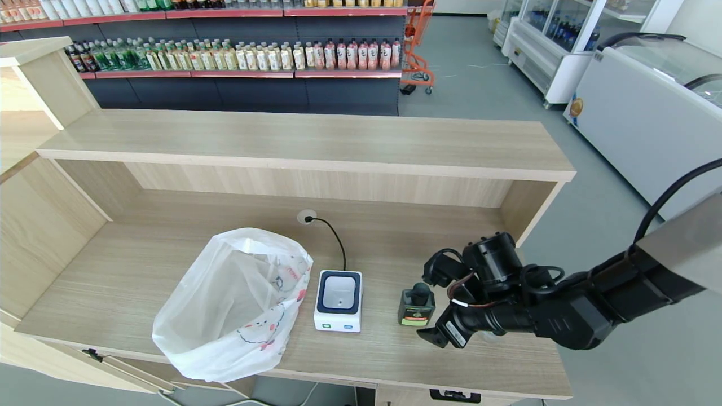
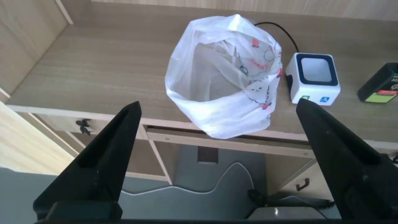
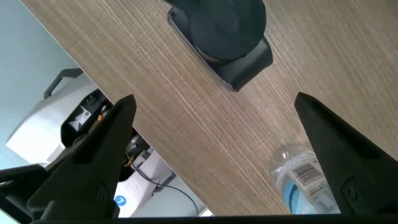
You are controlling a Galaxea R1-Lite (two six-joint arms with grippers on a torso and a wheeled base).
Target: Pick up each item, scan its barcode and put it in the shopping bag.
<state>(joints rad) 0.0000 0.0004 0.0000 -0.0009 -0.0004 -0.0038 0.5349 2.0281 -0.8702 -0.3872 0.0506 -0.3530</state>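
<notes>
A white plastic shopping bag (image 1: 234,307) (image 2: 224,74) stands open on the wooden counter (image 1: 141,265), left of the white barcode scanner (image 1: 338,300) (image 2: 314,77). A small dark bottle with a green and orange label (image 1: 416,307) (image 2: 380,84) (image 3: 222,36) stands upright to the scanner's right. My right gripper (image 1: 435,303) (image 3: 214,102) hangs open just right of this bottle, its fingers spread wide and holding nothing. A clear plastic bottle with a barcode label (image 3: 305,182) lies on the counter under that arm. My left gripper (image 2: 217,107) is open, held off the counter's front edge facing the bag.
The scanner's black cable (image 1: 334,234) runs to a hole at the back of the counter. A raised wooden ledge (image 1: 304,141) walls off the far side, with side panels at left and right. Drawers (image 2: 81,124) sit under the counter's front edge.
</notes>
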